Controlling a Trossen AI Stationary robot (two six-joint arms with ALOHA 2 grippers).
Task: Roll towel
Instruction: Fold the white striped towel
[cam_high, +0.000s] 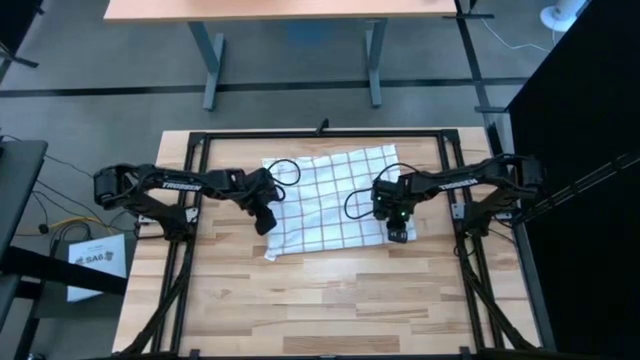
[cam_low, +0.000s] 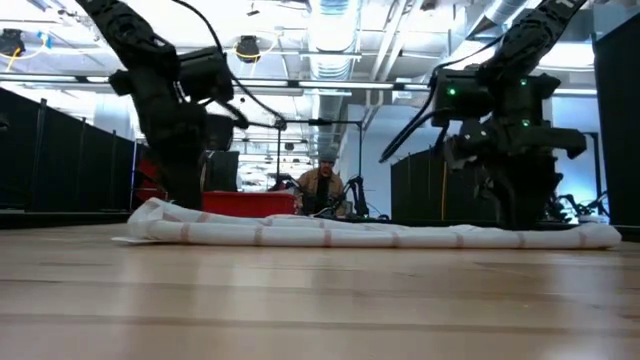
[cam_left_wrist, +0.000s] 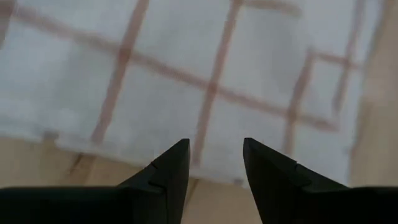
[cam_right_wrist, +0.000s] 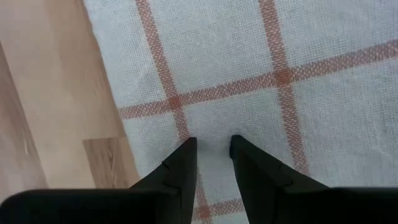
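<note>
Wooden planks make up the table (cam_high: 330, 300), and its near part is bare. Further in, the towel (cam_high: 335, 200) lies spread out flat in the middle, white with thin reddish-brown lines that make squares.

The left gripper (cam_high: 265, 222) is down at the towel's left edge, close to the near corner. In its wrist view, its two dark fingers (cam_left_wrist: 168, 171) are a little apart with nothing between them, and the towel's edge lies just behind the tips, with cloth under them.

The right gripper (cam_high: 400, 232) is down at the towel's right edge, near that corner. Its fingers (cam_right_wrist: 183, 165) are only a small gap apart, pointing down onto the cloth right beside the edge. They do not pinch any cloth.

Far behind the table, a person (cam_low: 322, 185) sits in the room.
</note>
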